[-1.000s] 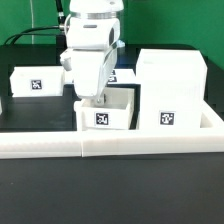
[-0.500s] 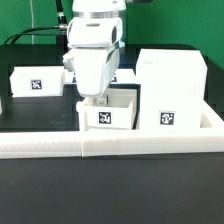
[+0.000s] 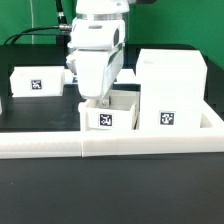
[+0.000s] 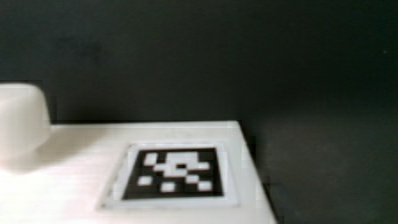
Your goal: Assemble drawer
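The drawer's large boxy housing (image 3: 172, 72) stands at the exterior view's right, with a tag on its front. A small open-top tray (image 3: 122, 118) with a front tag sits just left of it, close to its side. My gripper (image 3: 100, 100) reaches down at this tray's far wall; the fingers are hidden behind the hand and the wall. A second tray (image 3: 35, 82) stands at the far left. The wrist view shows a white tagged surface (image 4: 80, 150) and a white rounded part (image 4: 18, 120), with no fingers in view.
The long low white border rail (image 3: 60, 147) runs along the front of the parts and turns up at the right (image 3: 214, 122). The marker board (image 3: 129, 74) shows partly behind the arm. A black cable (image 3: 35, 30) hangs at the back left.
My arm has shifted slightly toward the exterior view's right, and the centre tray has shifted slightly toward the housing with it.
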You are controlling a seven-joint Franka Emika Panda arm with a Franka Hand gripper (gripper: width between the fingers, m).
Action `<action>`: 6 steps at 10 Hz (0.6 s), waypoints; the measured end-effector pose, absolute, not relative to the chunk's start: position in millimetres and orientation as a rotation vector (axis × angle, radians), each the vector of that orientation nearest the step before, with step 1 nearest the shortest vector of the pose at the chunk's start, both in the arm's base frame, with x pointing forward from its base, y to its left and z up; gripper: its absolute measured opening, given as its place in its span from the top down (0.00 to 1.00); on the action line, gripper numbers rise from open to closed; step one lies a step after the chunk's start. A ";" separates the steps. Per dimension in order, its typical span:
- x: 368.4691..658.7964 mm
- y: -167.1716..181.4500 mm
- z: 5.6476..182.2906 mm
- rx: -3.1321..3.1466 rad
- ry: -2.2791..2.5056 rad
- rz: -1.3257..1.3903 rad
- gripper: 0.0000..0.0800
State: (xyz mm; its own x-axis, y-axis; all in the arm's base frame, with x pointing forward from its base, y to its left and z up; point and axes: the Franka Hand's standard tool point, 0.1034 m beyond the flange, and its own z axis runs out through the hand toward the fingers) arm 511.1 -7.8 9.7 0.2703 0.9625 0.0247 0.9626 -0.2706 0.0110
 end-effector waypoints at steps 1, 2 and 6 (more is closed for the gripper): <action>511.1 -8.4 9.6 -2.500 -1.892 -0.041 0.94; 511.1 -8.6 9.6 -2.500 -1.892 -0.041 0.94; 515.4 -8.0 14.0 -2.485 -1.893 -0.003 0.94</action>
